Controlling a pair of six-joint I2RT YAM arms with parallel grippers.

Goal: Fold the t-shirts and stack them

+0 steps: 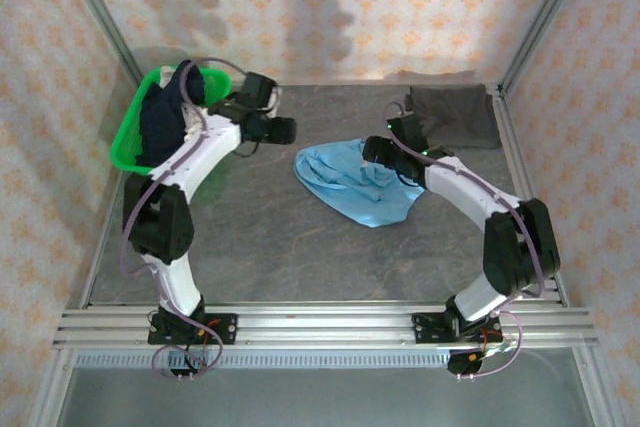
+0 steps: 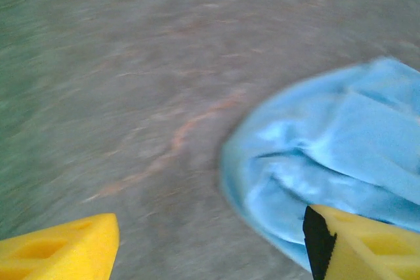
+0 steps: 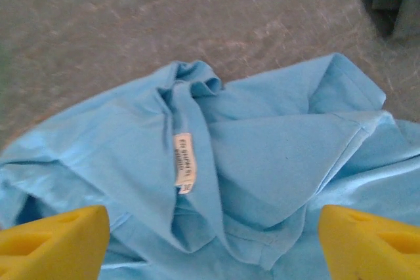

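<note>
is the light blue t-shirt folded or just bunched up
Bunched up, not folded: the light blue t-shirt lies in a crumpled heap on the table, collar turned out with its neck label showing.

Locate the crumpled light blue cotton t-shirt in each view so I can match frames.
Top external: light blue t-shirt right of centre on the grey mottled tabletop.
Left wrist: t-shirt lower right, blurred.
Right wrist: t-shirt across the lower half, neck label showing.
Shared landmark: the tabletop bordering the shirt.
</note>
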